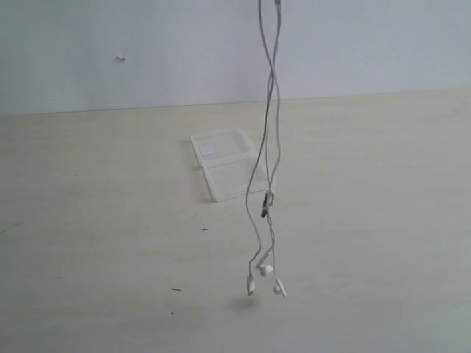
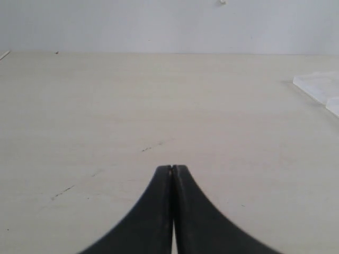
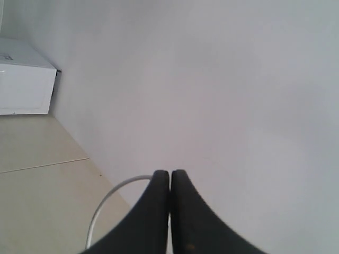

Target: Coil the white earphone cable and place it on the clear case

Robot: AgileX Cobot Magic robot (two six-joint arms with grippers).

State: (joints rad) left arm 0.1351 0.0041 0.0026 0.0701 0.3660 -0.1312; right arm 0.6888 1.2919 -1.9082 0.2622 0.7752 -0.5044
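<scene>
The white earphone cable hangs in doubled strands from above the top edge of the exterior view. Its two earbuds and the plug dangle just above the pale table, in front of the clear case. The case lies open and flat on the table, a white label on its far half. My right gripper is shut on the cable, and a loop of the cable curves out beside its fingers; it is out of the exterior view. My left gripper is shut with nothing in it, low over bare table, and the case shows at that view's edge.
A light wall runs behind the table, with a small white fixture on it. A white box-shaped unit shows in the right wrist view. A few small dark marks dot the tabletop.
</scene>
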